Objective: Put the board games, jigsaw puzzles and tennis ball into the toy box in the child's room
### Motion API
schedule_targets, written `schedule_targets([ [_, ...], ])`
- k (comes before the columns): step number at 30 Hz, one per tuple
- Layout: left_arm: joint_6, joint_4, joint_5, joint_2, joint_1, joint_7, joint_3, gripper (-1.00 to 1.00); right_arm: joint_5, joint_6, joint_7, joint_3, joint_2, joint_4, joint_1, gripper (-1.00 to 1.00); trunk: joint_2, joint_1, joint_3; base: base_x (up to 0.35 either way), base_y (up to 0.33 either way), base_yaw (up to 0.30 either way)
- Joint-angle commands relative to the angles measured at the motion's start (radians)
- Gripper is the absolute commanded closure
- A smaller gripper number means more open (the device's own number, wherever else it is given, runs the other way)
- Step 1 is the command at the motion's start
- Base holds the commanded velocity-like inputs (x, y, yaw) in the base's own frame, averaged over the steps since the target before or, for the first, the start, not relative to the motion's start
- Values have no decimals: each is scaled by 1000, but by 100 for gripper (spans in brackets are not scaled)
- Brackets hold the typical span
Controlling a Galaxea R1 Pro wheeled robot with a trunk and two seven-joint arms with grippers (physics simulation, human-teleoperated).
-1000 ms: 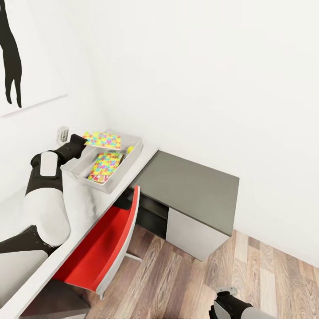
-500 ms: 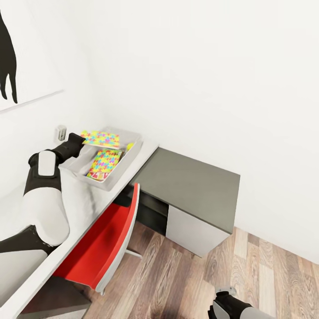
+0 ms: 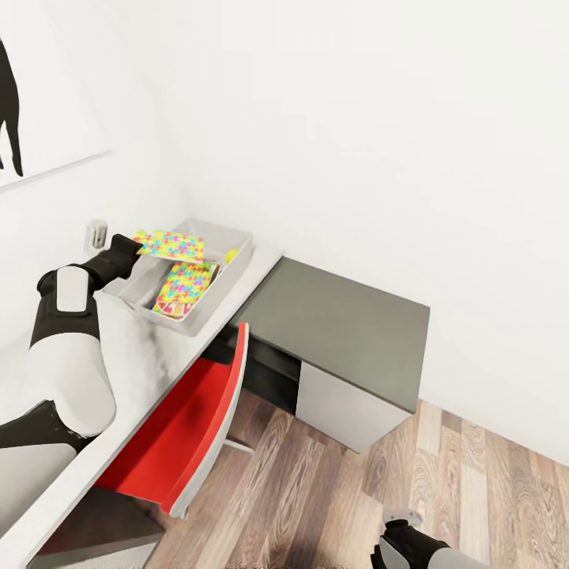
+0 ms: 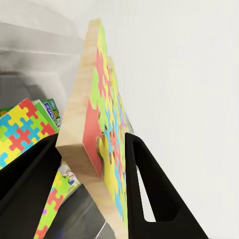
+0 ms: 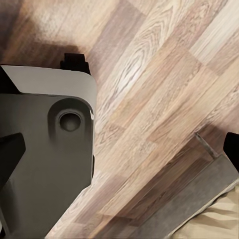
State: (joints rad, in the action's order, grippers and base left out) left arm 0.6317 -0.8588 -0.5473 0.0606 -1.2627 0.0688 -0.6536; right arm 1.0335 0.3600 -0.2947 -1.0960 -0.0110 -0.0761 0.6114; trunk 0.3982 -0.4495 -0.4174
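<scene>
- Toy box [image 3: 234, 265] seated on the pale counter [image 3: 142, 365], hard by the corner where two white walls meet; grey tray, rim flared.
- Inside the toy box: one jigsaw puzzle [image 3: 185, 286] lying flat on top of other boxes; a green-edged board game [image 4: 49, 112] partly covered beneath it, seen in the left wrist view; tennis ball [image 3: 231, 255] lodged against the right inner wall.
- Second jigsaw puzzle [image 3: 169, 246] held above the toy box's far left corner, overhanging the rim, well clear of the contents.
- Counter edge runs diagonally toward the corner; lower dark grey cabinet [image 3: 348, 332] joined at its right end, top bare.
- Red chair [image 3: 186, 427] pushed against the counter's front edge, below the toy box.
- Open wood-plank floor [image 3: 442, 490] to the right of chair and cabinet.
- Small wall socket [image 3: 96, 234] just behind the left arm.
- Left hand [image 4: 94, 164] clenched on the raised jigsaw puzzle [image 4: 102, 144]; both black fingers [image 4: 149, 199] pressed against its faces, wooden edge showing between them.
- Right hand [image 5: 119, 164] low over the floor [image 5: 159, 74], beside part of the robot's grey base [image 5: 45, 149]; only finger tips at the frame's edges, spread wide, nothing between them.
</scene>
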Motion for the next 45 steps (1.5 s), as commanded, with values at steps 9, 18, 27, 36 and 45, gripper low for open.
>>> schedule_targets([
  [9,6,0,1,-1,-1,5,-2,100,8,5,-6,-8,-1,-2,1,-100,2,0,-16,0,0,0],
  [18,6,0,1,-3,-1,5,-1,100,8,5,-6,-8,-3,-2,1,-100,2,0,-31,0,0,0],
  [27,6,0,1,-2,-1,5,-1,100,8,4,-6,-8,-6,-2,1,-100,2,0,-41,0,0,0],
  [36,5,0,2,-5,-1,5,-1,-100,6,2,-6,-8,-6,-2,-11,-100,2,0,-41,0,0,0],
  [45,5,0,1,-5,-1,5,-1,-100,5,2,-6,-8,-6,-2,-15,-100,2,0,-41,0,0,0],
])
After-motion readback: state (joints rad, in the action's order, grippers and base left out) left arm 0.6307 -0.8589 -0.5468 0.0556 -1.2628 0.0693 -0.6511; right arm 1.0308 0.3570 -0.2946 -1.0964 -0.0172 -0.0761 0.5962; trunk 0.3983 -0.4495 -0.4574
